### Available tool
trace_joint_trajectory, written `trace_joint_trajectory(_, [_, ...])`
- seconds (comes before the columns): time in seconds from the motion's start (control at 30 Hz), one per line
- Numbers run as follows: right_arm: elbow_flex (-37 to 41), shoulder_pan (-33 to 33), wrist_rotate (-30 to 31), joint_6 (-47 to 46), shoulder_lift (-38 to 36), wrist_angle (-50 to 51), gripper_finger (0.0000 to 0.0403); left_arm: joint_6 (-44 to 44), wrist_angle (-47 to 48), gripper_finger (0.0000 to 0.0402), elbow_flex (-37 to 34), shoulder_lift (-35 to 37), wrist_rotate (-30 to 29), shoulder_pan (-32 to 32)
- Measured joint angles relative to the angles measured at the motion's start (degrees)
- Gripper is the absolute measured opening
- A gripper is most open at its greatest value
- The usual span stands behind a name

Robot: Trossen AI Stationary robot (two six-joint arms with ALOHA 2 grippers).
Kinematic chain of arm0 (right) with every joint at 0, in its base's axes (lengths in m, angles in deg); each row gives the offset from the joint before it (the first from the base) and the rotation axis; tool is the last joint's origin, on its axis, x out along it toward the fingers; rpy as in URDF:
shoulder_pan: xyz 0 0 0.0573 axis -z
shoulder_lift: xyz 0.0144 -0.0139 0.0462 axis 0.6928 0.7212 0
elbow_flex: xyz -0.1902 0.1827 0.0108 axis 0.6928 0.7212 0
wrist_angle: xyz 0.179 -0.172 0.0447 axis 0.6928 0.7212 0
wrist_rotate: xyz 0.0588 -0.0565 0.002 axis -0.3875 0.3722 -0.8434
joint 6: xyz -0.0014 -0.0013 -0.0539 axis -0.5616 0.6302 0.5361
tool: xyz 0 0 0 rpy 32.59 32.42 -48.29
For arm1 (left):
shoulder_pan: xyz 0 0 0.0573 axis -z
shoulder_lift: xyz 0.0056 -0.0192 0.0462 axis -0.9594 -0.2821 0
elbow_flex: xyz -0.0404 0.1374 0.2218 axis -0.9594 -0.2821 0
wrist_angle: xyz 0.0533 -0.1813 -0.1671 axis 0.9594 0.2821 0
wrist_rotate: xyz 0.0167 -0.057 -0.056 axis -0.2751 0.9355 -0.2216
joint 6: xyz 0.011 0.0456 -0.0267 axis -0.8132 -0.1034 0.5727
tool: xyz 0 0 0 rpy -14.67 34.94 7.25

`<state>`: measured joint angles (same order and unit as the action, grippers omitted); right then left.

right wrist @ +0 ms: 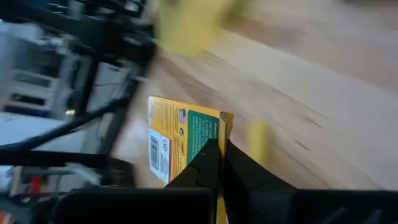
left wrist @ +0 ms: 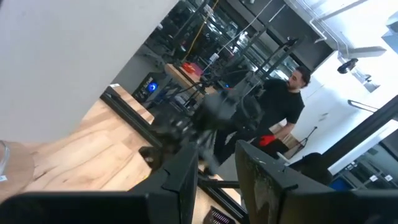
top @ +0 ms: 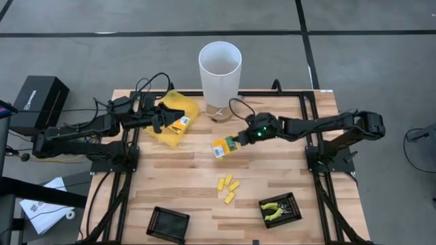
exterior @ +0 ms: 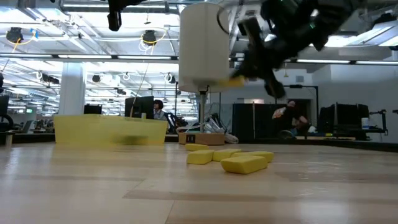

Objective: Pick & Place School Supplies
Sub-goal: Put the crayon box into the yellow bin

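My right gripper [top: 235, 141] hangs over the middle of the table, shut on a flat yellow-orange packet [top: 221, 148] with a green-white label. In the low view the packet [exterior: 235, 79] is well above the wood. My left gripper [top: 159, 120] hovers over the large translucent yellow pouch [top: 172, 116], on which another labelled packet [top: 180, 124] lies. Its fingers [left wrist: 184, 178] stand apart with nothing between them. Several short yellow oblong pieces [top: 227, 187] lie flat on the table. Yellow-green-handled pliers [top: 275, 209] rest in a black tray [top: 291, 203]. My right gripper pinches the packet by one edge [right wrist: 219, 127], between its two fingers, whose tips meet on it in the right wrist view. The fingers come slanting down from the table's right. The packet is lifted clear of the table and juts out beyond the fingertips, label side showing.
A tall white cup [top: 219, 71] stands at the far edge, just right of the pouch. A second black tray [top: 167, 223] sits at the near edge. Bare wood lies between the pieces and the pouch. People [left wrist: 283, 106] stand in the room beyond.
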<state>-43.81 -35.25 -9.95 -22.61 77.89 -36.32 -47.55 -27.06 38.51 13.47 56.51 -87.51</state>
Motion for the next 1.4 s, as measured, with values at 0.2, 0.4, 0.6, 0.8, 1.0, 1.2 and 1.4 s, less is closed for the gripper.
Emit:
trace_joint_trajectory(0.2, [-8.62, 0.96, -0.21, 4.06, 0.15, 0.38, 0.0000, -0.59, 7.11, 0.0103, 0.00, 0.02, -2.26, 0.00])
trace_joint_trajectory(0.4, [-15.43, 1.73, 0.78, 8.31, 0.63, 4.15, 0.0000, 4.54, 16.73, 0.0113, -0.07, -1.04, -6.73, -0.04])
trace_joint_trajectory(0.6, [-18.97, 1.75, 3.62, 12.28, 0.74, 5.83, 0.0000, 10.21, 11.05, 0.0161, 0.00, -2.23, -6.70, -0.04])
trace_joint_trajectory(0.8, [-21.25, 1.70, 5.63, 13.18, 0.70, 5.82, 0.0000, 13.98, 8.71, 0.0181, -0.08, -3.51, -4.76, 0.09])
trace_joint_trajectory(1.0, [-22.36, 1.68, 6.10, 13.23, 0.68, 5.64, 0.0000, 14.97, -3.15, 0.0163, 0.03, -6.40, -2.24, 0.33])
trace_joint_trajectory(1.2, [-22.62, 1.55, 6.65, 13.21, 0.68, 5.63, 0.0000, 16.31, -6.36, 0.0153, -0.01, -9.49, 0.02, 0.55])
trace_joint_trajectory(1.4, [-22.62, 1.55, 6.65, 13.17, 0.68, 5.26, 0.0000, 16.30, -7.31, 0.0153, 0.00, -12.57, 0.36, 2.15])
